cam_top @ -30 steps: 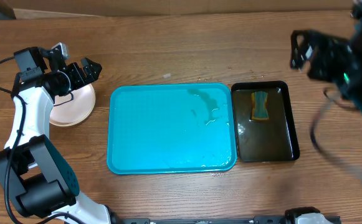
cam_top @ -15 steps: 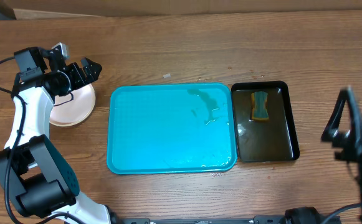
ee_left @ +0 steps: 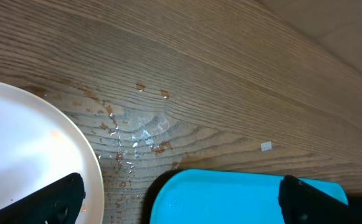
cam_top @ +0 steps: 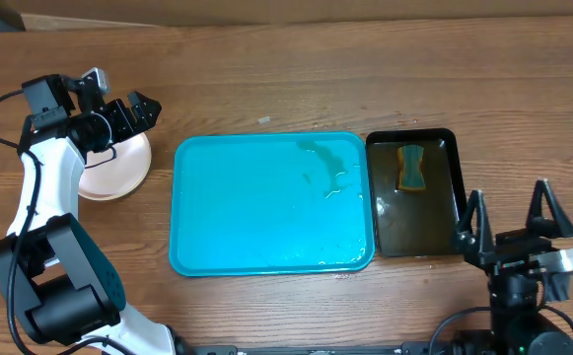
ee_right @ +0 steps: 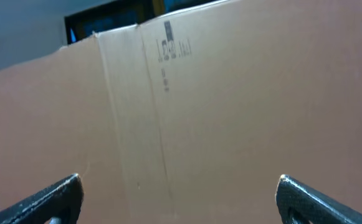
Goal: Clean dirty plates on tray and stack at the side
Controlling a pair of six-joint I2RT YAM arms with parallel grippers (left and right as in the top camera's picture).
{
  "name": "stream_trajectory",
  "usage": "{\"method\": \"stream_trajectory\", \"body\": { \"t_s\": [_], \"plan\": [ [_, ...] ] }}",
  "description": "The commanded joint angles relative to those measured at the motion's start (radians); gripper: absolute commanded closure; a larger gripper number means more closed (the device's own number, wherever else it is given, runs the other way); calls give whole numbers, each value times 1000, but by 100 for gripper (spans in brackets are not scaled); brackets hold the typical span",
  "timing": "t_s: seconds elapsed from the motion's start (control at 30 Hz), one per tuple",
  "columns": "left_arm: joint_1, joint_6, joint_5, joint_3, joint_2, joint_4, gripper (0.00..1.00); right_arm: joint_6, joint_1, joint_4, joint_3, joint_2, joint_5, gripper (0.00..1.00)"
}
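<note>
Treat the task as apparently complete: the turquoise rectangular plastic tray (cam_top: pixel 256 217) carries no plates, the round white plastic plates (cam_top: pixel 118 170) appear stacked near the bench's left edge, and the left end effector (cam_top: pixel 136 110) and right end effector (cam_top: pixel 511 209) stand spread, empty.
</note>
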Motion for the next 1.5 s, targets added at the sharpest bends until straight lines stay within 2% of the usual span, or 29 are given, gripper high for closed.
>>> {"method": "stream_trajectory", "body": {
  "t_s": [0.0, 0.2, 0.6, 0.83, 1.47],
  "plan": [
    [-4, 21, -3, 21, -1, 3, 0, 1, -8, 16, -77, -45, -17, 0],
    [-4, 21, -2, 21, -1, 3, 0, 1, -8, -14, -159, -48, -70, 0],
    [-4, 21, -3, 21, -1, 3, 0, -107, -8, -399, -158, -48, -89, 0],
    [-4, 21, -3, 21, -1, 3, 0, -272, -8, -404, -158, -48, -87, 0],
    [-4, 21, -3, 21, -1, 3, 0, -272, -8, -404, -158, -48, -87, 0]
  ]
}}
